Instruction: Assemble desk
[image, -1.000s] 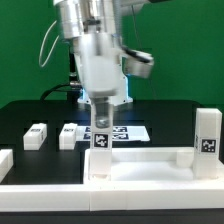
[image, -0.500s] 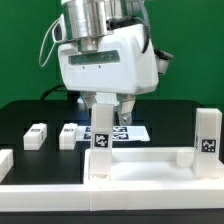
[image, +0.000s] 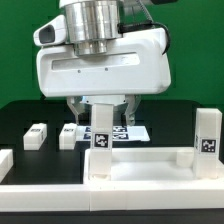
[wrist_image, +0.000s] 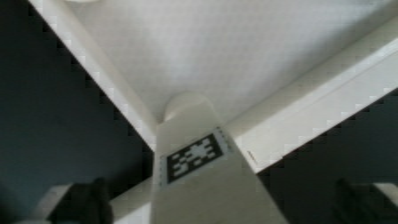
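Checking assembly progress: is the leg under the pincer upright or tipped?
Upright: the leg stands vertical at the slab's corner, its tag facing the exterior camera.

The desk slab (image: 140, 168) is plain white — so are the leg posts (image: 208, 122), each bearing a black-and-white checkered tag (image: 208, 143). The bench (image: 25, 115) is black, the backdrop (image: 195, 50) green, the marker board (image: 138, 132) white printed with black squares. The arm's casing (image: 100, 70) is white.
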